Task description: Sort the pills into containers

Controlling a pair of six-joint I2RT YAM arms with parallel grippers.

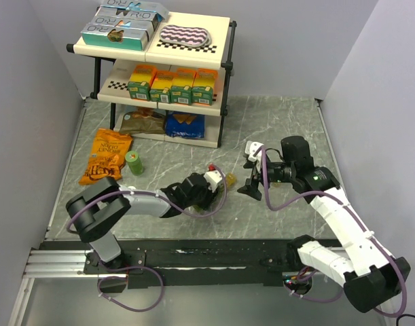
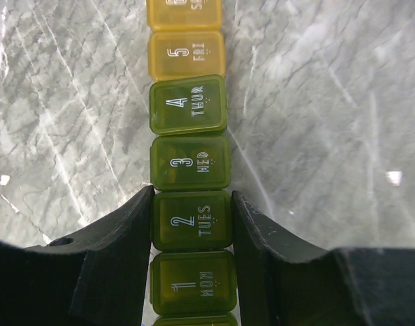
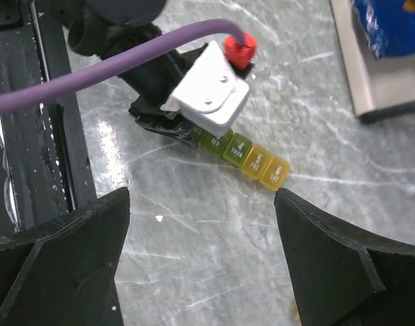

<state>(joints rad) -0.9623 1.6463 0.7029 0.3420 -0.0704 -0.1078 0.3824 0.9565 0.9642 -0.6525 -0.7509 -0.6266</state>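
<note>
The containers are one strip of green-to-yellow lidded compartments marked with numbers and days, lying flat on the marble table. My left gripper is shut on the strip, its fingers pressing both sides at the MON and TUES compartments. From above, the strip's yellow end sticks out past the left gripper. My right gripper is open and empty well above the table, a short way from the yellow end of the containers. From above, the right gripper hangs just right of the strip. I cannot make out any pills.
A green bottle and an orange snack bag are at the left. A three-tier shelf with boxes and bags fills the back. Grey walls close both sides.
</note>
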